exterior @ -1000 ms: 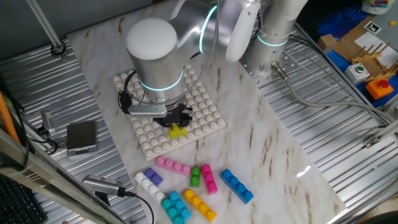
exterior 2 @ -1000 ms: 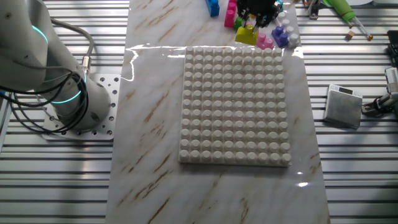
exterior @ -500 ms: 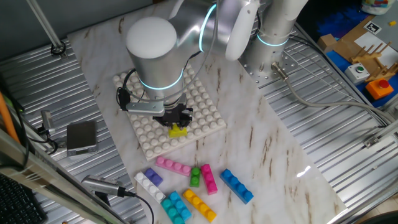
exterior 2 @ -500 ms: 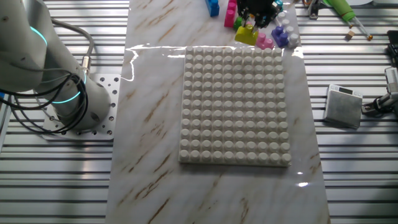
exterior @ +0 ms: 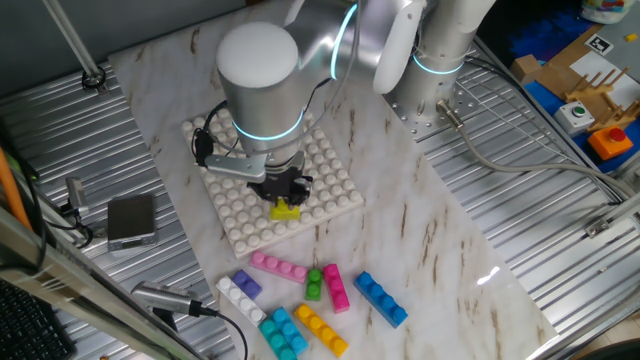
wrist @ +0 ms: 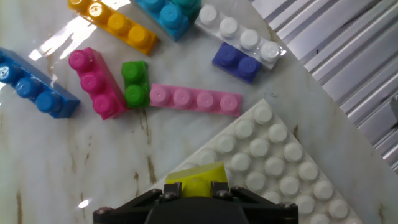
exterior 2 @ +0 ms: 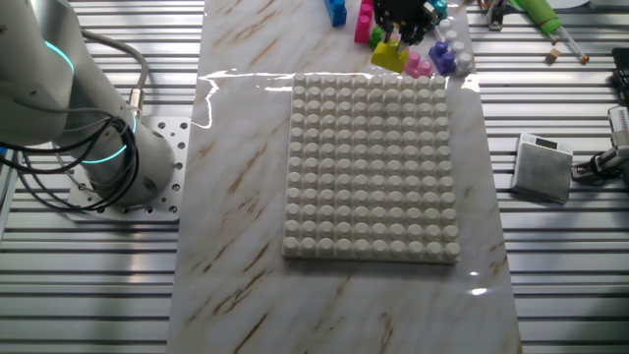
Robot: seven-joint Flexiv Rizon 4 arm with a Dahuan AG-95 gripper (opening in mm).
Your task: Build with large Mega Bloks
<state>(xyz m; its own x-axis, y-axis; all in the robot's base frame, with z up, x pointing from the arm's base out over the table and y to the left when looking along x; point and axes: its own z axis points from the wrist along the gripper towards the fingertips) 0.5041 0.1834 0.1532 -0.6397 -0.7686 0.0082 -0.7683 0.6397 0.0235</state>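
My gripper (exterior: 284, 196) is shut on a short yellow brick (exterior: 287, 210) and holds it in the air, well above the front edge of the white studded baseplate (exterior: 325, 165). It also shows in the other fixed view (exterior 2: 389, 55) and in the hand view (wrist: 194, 177), with the black fingers on both its sides. Loose bricks lie on the marble beyond the plate: pink (wrist: 196, 99), green (wrist: 135, 82), magenta (wrist: 94, 83), blue (wrist: 34, 87), orange-yellow (wrist: 118, 22), cyan (wrist: 168, 12) and purple-and-white (wrist: 242, 45).
A small grey box (exterior: 131, 219) lies on the slatted metal left of the plate. A cable and connector (exterior: 165, 299) lie near the front left. The arm's base (exterior 2: 118, 167) stands beside the marble board. Cardboard and coloured parts (exterior: 590, 90) sit far right.
The arm's large joint has shifted slightly to the right in the fixed view. The gripper and yellow brick stay high above the plate's edge.
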